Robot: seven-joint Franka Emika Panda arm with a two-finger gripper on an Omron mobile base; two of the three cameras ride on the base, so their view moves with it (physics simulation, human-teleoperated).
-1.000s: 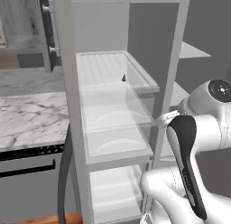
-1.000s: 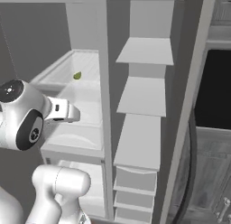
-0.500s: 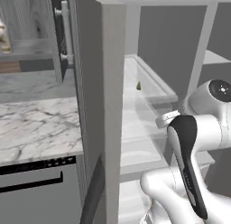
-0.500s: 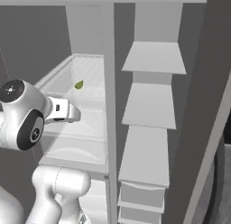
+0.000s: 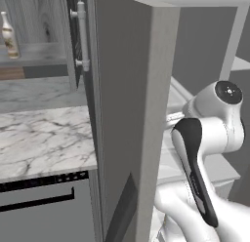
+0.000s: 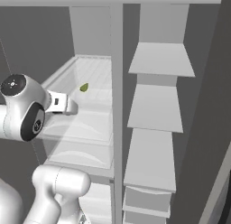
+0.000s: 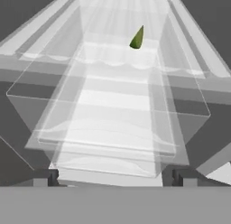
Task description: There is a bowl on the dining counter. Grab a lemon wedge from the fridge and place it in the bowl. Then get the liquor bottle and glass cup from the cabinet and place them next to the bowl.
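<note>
The fridge [image 6: 115, 128] stands open in front of me. A tiny yellow-green lemon wedge [image 6: 84, 87] lies on a white upper shelf inside it. In the hand view the lemon wedge [image 7: 137, 39] sits far ahead, beyond clear trays. My gripper [image 7: 115, 179] is open and holds nothing, well short of the wedge. The liquor bottle [image 5: 7, 34] stands on a shelf of the dark grey cabinet [image 5: 39, 21] at the far left. The bowl, the glass cup and the dining counter are out of view.
The fridge's grey side wall [image 5: 127, 114] rises just left of my arm. A marble counter [image 5: 44, 138] with a grey appliance front [image 5: 44, 207] lies left of it. Fridge shelves [image 6: 158, 105] stack at the right. The cabinet's pale bar handle [image 5: 82, 38] hangs near the fridge.
The base has driven, so both base views have shifted and the fridge looks closer. Its side wall has come to the middle of the left view. The gripper stays open.
</note>
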